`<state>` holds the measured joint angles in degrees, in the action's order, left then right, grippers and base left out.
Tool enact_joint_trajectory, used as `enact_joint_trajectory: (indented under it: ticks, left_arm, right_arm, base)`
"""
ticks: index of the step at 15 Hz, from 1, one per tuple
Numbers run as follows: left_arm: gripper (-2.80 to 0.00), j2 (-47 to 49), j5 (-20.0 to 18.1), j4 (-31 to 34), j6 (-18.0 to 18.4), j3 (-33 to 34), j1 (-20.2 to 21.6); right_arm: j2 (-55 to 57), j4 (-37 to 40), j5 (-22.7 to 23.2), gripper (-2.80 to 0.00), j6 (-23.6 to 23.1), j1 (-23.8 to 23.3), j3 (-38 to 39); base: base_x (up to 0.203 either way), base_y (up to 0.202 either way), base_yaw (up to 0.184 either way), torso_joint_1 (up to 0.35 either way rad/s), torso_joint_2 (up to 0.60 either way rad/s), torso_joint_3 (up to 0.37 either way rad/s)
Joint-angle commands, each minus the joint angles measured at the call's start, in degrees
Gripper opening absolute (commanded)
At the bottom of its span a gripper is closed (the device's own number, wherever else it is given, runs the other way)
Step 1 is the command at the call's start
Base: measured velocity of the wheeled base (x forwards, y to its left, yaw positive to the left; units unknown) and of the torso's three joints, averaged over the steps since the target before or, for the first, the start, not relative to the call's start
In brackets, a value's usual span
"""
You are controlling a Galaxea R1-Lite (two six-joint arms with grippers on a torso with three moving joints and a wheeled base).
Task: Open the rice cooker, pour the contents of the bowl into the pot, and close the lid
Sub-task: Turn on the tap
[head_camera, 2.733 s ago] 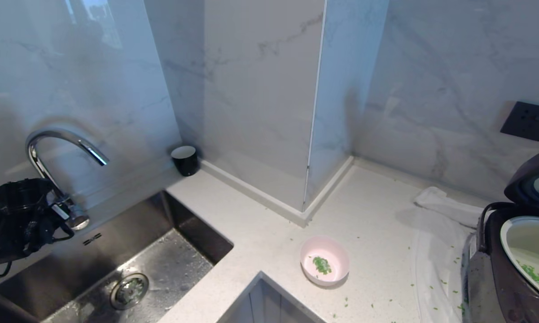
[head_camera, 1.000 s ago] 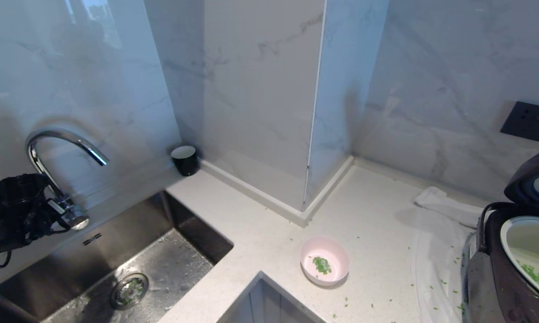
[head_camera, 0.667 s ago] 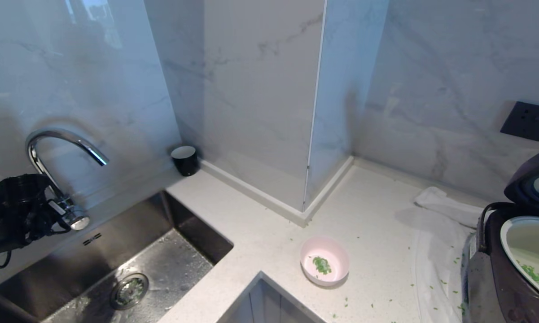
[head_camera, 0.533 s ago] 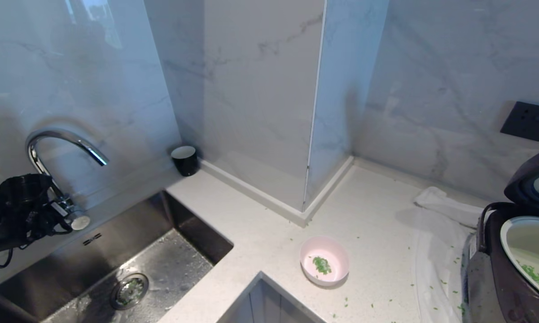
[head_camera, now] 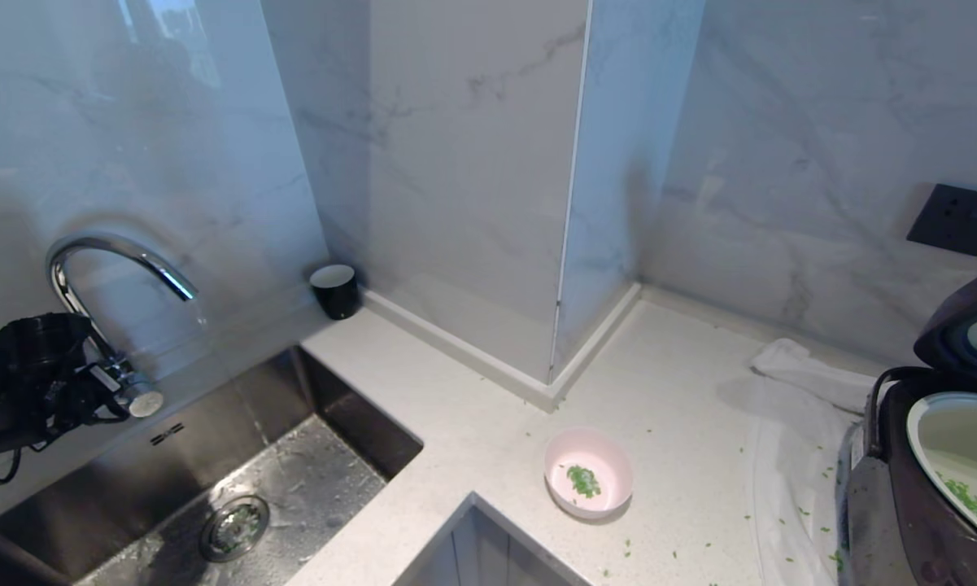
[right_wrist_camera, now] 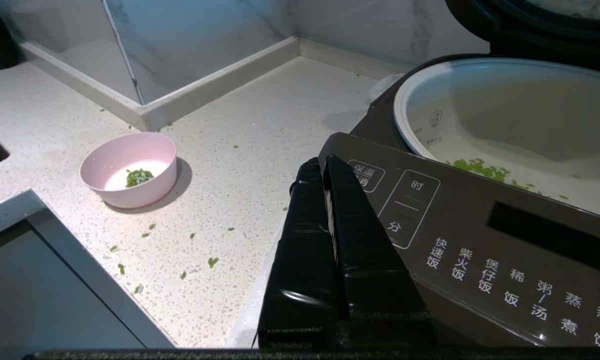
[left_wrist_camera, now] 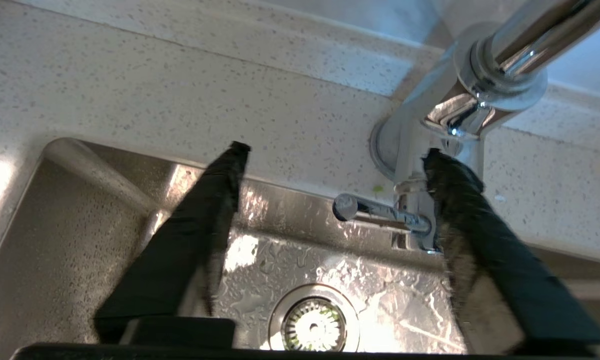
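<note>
Left gripper (left_wrist_camera: 329,155) spread wide, holding nothing, at the tap (left_wrist_camera: 484,85) over the sink (head_camera: 211,480), the tap lever (left_wrist_camera: 374,212) between its fingers untouched; right gripper (right_wrist_camera: 324,165) clenched shut, empty, parked against the cooker (right_wrist_camera: 479,235) front. Bowl (head_camera: 588,473) upright on the counter (head_camera: 683,391), mouth up, round so no long axis, some greens (head_camera: 583,480) inside; pot (head_camera: 956,456) well right of it, lid (head_camera: 968,325) up. Judgement: to finish the pour, grip the bowl's rim firmly and tip slowly over the pot.
</note>
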<state>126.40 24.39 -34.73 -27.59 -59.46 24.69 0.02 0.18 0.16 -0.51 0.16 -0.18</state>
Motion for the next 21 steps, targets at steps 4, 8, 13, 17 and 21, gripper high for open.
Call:
enact_joint_trajectory:
  ticks: [4, 8, 13, 17, 21]
  left_arm:
    - [0.0, -0.98, 0.1, -0.34, -0.19, 0.02, 0.7]
    - [0.0, -2.04, -0.05, -0.34, -0.27, 0.66, 0.87]
    - [0.0, -8.13, -0.58, -0.14, -0.13, 6.79, 1.38]
    - [0.0, -16.11, -6.98, -0.17, -0.02, 18.41, 0.91]
    - [0.0, -24.4, -10.37, -0.56, -0.08, 25.42, -3.27]
  right_arm:
    - [-0.02, -0.01, 0.02, -2.8, -0.02, 0.02, 0.01]
    - [-0.02, -0.01, 0.02, -2.8, -0.02, 0.02, 0.01]
    - [-0.02, -0.01, 0.02, -2.8, -0.02, 0.02, 0.01]
    - [-0.02, -0.01, 0.02, -2.8, -0.02, 0.02, 0.01]
    - [0.06, -0.01, 0.02, -2.8, -0.02, 0.02, 0.01]
  base:
    - [0.0, 0.0, 0.0, 0.0, 0.0, 0.0]
    - [0.0, 0.0, 0.0, 0.0, 0.0, 0.0]
    - [0.0, 0.0, 0.0, 0.0, 0.0, 0.0]
    - [0.0, 0.0, 0.0, 0.0, 0.0, 0.0]
    - [0.0, 0.0, 0.0, 0.0, 0.0, 0.0]
